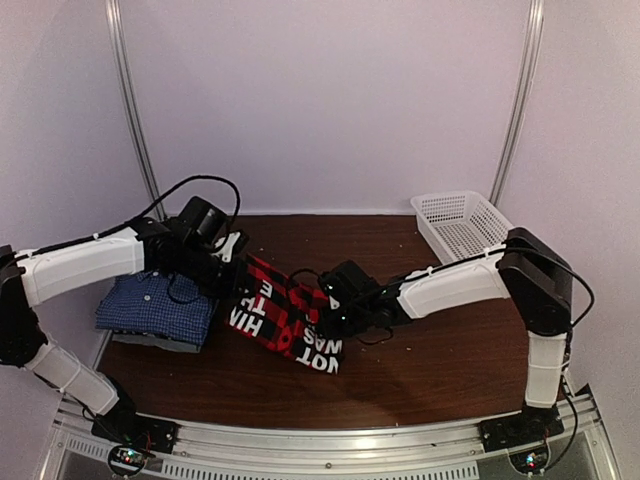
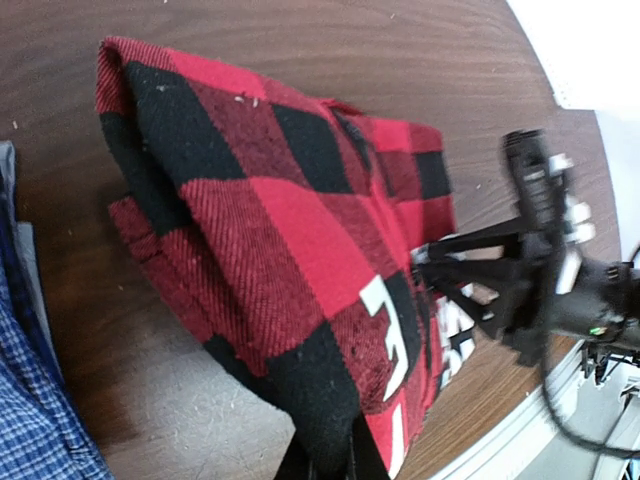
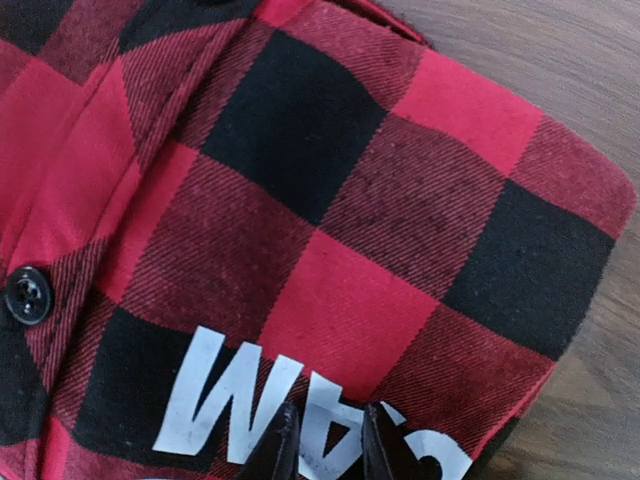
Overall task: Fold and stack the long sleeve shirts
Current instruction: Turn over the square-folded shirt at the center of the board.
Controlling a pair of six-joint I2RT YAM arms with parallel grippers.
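Red-and-black plaid shirt (image 1: 285, 318), folded, white lettering, lies at the middle of the table (image 1: 400, 370), near the blue checked shirt (image 1: 155, 305) at left. Left claw (image 2: 325, 462) pinched shut on its edge. Right claw (image 3: 325, 445) fingers narrowly parted over the lettered end, grip not discernible.

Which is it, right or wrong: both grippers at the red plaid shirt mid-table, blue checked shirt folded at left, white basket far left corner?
Wrong on one point: the white basket sits in the far right corner, per the top external view. The rest holds: left gripper and right gripper at the red plaid shirt mid-table, blue checked shirt folded at left.
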